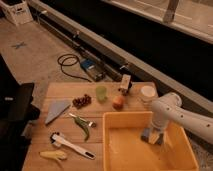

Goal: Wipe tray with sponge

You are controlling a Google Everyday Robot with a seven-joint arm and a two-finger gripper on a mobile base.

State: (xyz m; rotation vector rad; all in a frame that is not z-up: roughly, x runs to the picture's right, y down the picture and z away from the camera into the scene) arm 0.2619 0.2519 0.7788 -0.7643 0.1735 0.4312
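The large yellow tray (125, 155) sits on the right half of the wooden table. My gripper (152, 137) reaches down into the tray from the right, near its far wall. It is shut on the small grey-blue sponge (148, 136) and presses it onto the tray floor. The white arm (172, 111) curves in over the tray's right rim.
On the table left of the tray lie a grey triangular cloth (56, 110), grapes (82, 101), a green pepper (83, 127), a white-handled tool (72, 145) and a banana (54, 155). Behind the tray stand a green cup (101, 93), an orange fruit (118, 102), a small bottle (125, 83) and a white tub (147, 92).
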